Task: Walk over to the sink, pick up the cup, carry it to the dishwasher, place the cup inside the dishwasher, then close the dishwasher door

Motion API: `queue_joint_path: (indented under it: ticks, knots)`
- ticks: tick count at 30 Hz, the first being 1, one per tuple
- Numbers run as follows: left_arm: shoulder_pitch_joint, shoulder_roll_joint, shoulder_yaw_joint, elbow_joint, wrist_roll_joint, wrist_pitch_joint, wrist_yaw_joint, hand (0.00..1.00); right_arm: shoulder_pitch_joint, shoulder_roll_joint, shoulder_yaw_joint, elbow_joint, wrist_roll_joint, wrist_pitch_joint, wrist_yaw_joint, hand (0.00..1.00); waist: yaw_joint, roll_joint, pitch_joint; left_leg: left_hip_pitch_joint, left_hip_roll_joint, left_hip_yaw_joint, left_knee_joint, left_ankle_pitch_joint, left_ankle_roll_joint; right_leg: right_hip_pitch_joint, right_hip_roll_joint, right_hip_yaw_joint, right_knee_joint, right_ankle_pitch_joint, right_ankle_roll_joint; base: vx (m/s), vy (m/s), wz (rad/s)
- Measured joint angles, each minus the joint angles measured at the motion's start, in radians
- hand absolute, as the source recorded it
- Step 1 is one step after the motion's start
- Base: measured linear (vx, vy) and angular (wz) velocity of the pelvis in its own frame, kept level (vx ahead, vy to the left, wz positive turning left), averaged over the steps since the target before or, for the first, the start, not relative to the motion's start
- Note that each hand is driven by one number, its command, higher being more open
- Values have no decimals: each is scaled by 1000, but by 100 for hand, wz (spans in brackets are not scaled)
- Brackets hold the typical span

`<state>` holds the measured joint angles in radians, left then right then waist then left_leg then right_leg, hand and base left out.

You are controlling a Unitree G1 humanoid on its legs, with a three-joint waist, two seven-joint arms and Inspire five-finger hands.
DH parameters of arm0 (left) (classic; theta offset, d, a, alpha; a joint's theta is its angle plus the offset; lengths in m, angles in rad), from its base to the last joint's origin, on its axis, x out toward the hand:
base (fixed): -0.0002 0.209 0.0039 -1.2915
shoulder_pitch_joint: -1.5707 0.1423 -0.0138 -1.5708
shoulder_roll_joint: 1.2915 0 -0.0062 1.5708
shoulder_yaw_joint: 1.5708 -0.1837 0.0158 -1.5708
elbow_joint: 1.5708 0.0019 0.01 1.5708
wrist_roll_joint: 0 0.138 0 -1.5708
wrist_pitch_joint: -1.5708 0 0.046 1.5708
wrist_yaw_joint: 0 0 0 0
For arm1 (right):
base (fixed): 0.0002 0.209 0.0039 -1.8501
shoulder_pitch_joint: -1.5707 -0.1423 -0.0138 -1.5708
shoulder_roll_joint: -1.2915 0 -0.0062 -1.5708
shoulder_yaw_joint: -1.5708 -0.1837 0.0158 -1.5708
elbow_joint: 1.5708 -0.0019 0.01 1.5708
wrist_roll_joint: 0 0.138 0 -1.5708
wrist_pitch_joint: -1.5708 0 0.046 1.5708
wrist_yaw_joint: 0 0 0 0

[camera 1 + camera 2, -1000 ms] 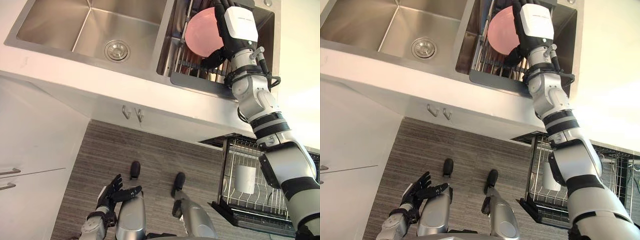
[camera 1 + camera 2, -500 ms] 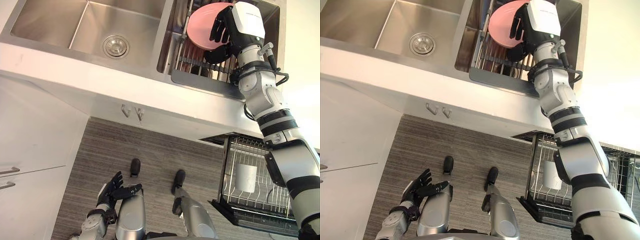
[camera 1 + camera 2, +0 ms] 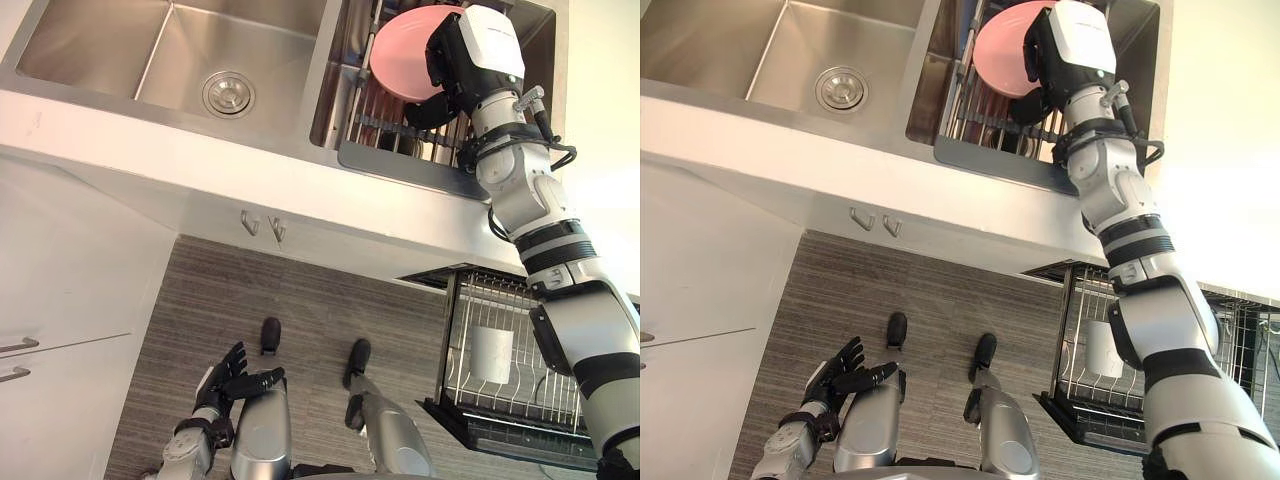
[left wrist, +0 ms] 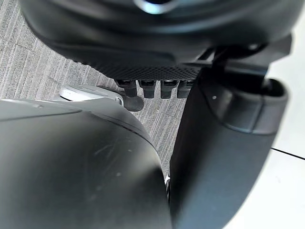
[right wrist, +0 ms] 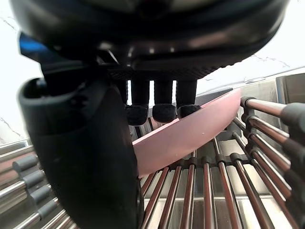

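Cup: a white cup [image 3: 490,357] lies on its side in the pulled-out dishwasher rack [image 3: 500,430], below the counter's right end. Neither hand has hold of it.
Pink plate: a pink plate [image 3: 400,55] stands on edge, tilted, in the wire dish rack [image 3: 395,130] in the sink's right basin. This, not a cup, is what the robot is working on.
Right hand: the right hand [image 3: 470,60] reaches over the counter's front edge into that basin. It is closed on the plate's right rim. In the right wrist view the fingertips [image 5: 164,113] rest on one face of the plate and the thumb [image 5: 81,157] covers the other, so it looks like a pinch.
Left hand: the left hand [image 3: 228,383] hangs low at the robot's side above the floor [image 3: 300,300], fingers loosely spread and holding nothing.
Surroundings: the sink's left basin [image 3: 100,45], with its drain [image 3: 228,94], is set in the pale counter [image 3: 150,160].
What has changed: a second ago the fingers reached straight past the plate. Since then they have curled onto its rim, and the plate sits where it was in the rack.
Meaning for the task: judging by this, the grasp is just made and the lift has not started. The carry to the dishwasher, the placing and the door closing are all left.
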<state>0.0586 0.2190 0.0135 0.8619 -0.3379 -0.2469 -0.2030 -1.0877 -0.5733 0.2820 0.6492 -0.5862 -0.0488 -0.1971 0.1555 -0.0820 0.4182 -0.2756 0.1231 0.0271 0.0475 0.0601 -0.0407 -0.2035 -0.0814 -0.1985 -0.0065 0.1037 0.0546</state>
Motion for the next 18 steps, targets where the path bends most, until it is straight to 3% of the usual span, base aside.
queue_joint_path:
  ticks: [18]
  knots:
    - [0, 0, -2, 1, 1, -2, 1, 100, 90, 1, -39, -89, -28, 9, -28, 100, -8, 2, -4, 29, -1, 13, -8, 0, 3, 12, -2, 9, 10, 0, 0, 0, 0, 0]
